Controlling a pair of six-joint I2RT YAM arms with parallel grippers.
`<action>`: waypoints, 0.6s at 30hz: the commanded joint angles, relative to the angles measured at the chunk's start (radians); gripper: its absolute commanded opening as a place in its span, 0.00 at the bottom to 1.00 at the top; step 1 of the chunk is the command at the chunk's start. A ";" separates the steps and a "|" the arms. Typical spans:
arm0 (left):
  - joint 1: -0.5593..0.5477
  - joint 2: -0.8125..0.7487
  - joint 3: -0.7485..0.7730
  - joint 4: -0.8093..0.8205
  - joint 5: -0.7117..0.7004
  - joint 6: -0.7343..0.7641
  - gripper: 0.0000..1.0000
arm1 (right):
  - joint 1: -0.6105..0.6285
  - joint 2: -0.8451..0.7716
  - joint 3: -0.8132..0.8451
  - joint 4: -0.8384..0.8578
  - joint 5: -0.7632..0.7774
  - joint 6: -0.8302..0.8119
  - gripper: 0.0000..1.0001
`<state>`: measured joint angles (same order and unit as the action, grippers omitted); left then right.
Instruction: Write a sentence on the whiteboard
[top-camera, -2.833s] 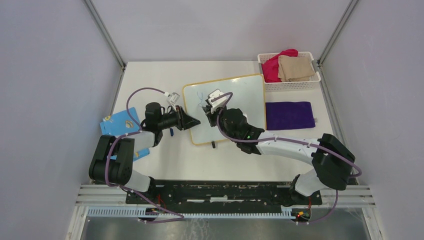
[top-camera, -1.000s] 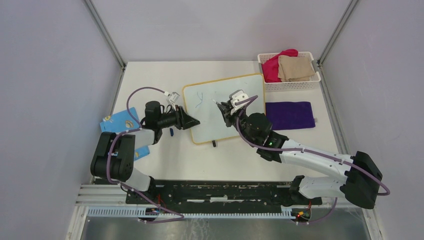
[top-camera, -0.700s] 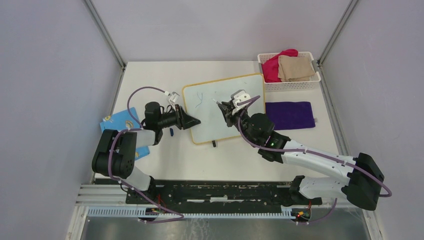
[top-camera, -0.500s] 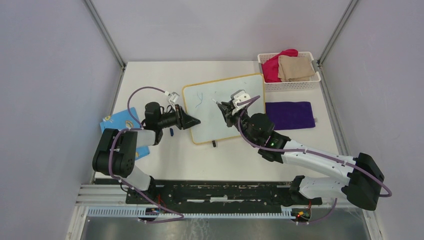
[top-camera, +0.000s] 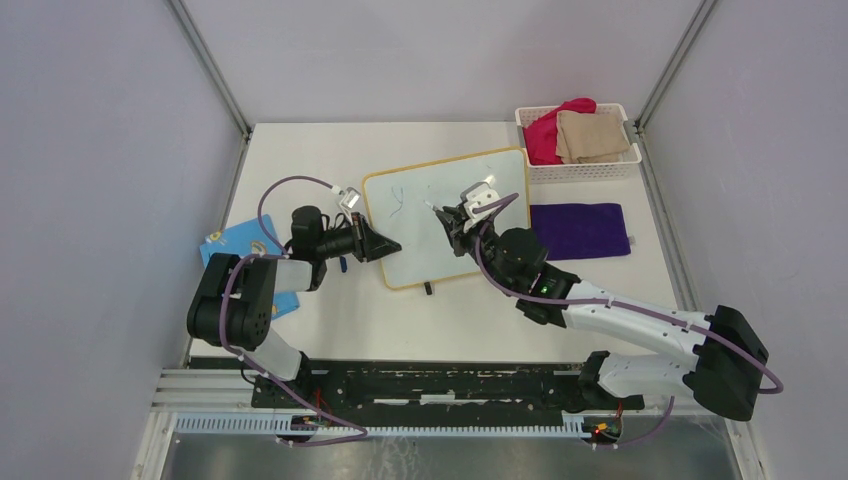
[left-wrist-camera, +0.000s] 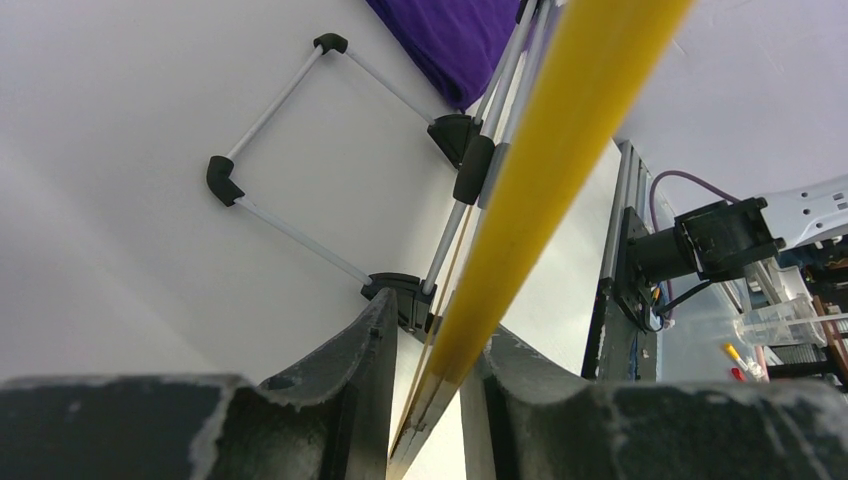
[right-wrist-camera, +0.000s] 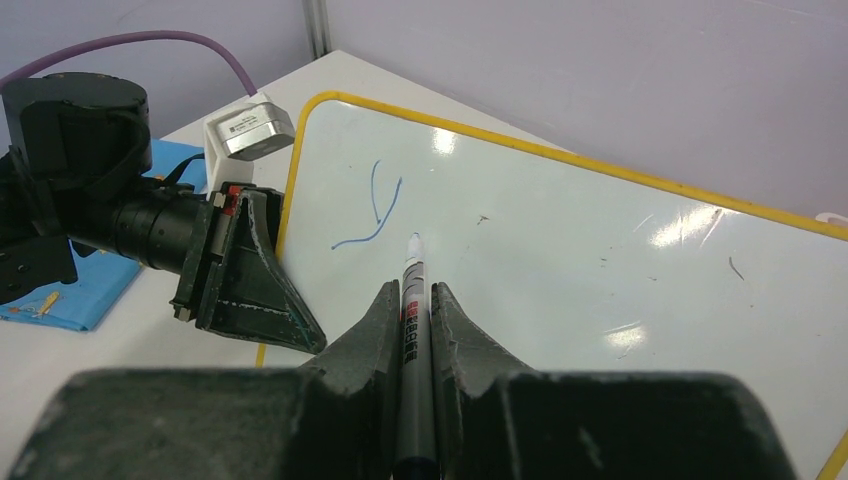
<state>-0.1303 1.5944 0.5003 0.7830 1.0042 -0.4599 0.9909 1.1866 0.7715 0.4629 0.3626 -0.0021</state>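
The right gripper (right-wrist-camera: 410, 295) is clamping a slim marker (right-wrist-camera: 414, 262) over the glossy yellow-rimmed whiteboard (right-wrist-camera: 560, 250); the left gripper (left-wrist-camera: 437, 325) is straddling its rim, grip unclear.

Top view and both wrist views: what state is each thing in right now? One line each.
whiteboard: propped on its stand.
sentence: barely begun, two blue strokes.
marker: uncapped, tip at the board; contact unclear.
left gripper: straddling the whiteboard's rim; clamp unclear.
right gripper: shut on the marker.
basket: holding a red cloth and a tan cloth.
purple cloth: lying flat.
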 joint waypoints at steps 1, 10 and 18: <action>0.004 0.016 -0.002 0.007 -0.024 0.048 0.34 | 0.000 0.011 0.011 0.070 0.002 -0.003 0.00; 0.004 0.006 0.002 -0.014 -0.034 0.060 0.33 | -0.001 0.129 0.129 0.073 0.022 -0.015 0.00; 0.004 0.002 0.005 -0.027 -0.038 0.066 0.33 | 0.000 0.214 0.213 0.047 0.048 -0.035 0.00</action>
<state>-0.1303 1.5944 0.5003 0.7795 1.0042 -0.4591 0.9909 1.3785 0.9176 0.4847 0.3805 -0.0174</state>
